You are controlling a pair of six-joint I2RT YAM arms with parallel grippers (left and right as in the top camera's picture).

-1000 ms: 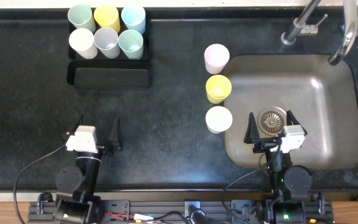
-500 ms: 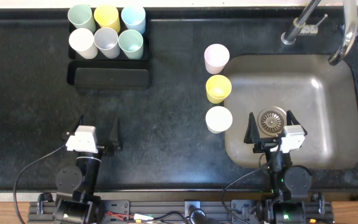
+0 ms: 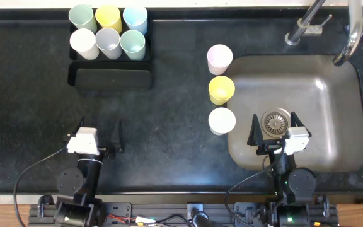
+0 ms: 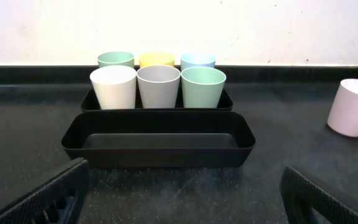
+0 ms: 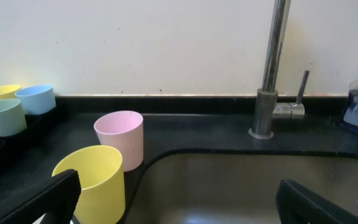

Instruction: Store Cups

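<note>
Nothing moved since earlier frames. Left gripper (image 3: 99, 129), right gripper (image 3: 275, 123) both spread wide, empty. White cup (image 3: 222, 120) near right gripper, on its left; yellow cup (image 3: 221, 89), pink cup (image 3: 219, 58) farther ahead. Probably light, rigid, slick plastic; pinch across rim wall.

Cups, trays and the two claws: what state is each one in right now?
pink cup: upright on the counter
yellow cup: upright on the counter
white cup: upright on the counter
six cups: upright in the rear tray
front tray: empty
left gripper: open, holding nothing
right gripper: open, holding nothing
</note>
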